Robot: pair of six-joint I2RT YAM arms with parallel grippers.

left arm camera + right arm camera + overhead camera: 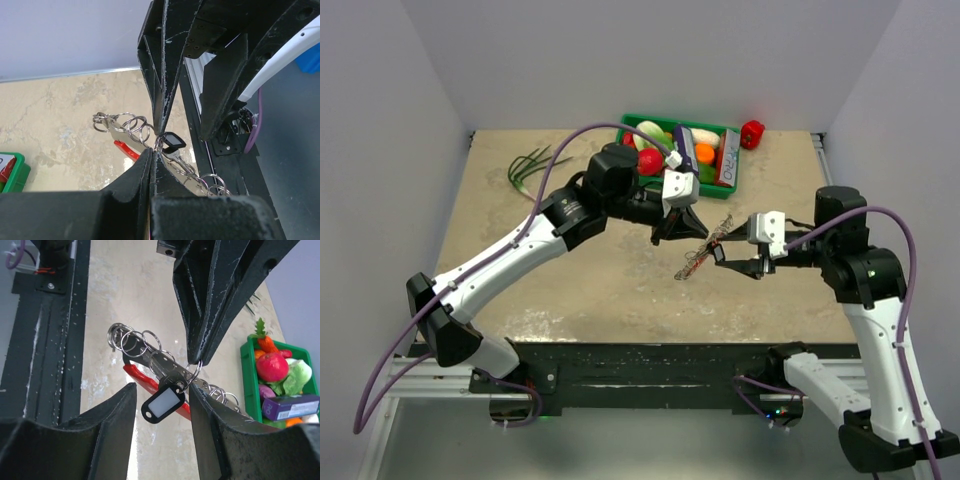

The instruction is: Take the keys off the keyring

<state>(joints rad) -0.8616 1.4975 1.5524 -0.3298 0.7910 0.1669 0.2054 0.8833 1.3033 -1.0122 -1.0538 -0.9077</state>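
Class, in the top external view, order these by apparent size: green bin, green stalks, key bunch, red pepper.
1. green bin
2. green stalks and key bunch look alike; the bunch, held up nearer the camera, makes ranking unsure.
3. red pepper

Two arms, left arm (510, 262) and right arm (868, 300); one keyring (703, 252), one red tag (142, 380), one black tag (163, 404), one green bin (660, 117).

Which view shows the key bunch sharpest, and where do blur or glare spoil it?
Right wrist: bunch crisp, though the pincer's own fingers by the lens go soft. Left wrist: rings glint, table shows sheen. Top: bunch tiny, fine detail lost.
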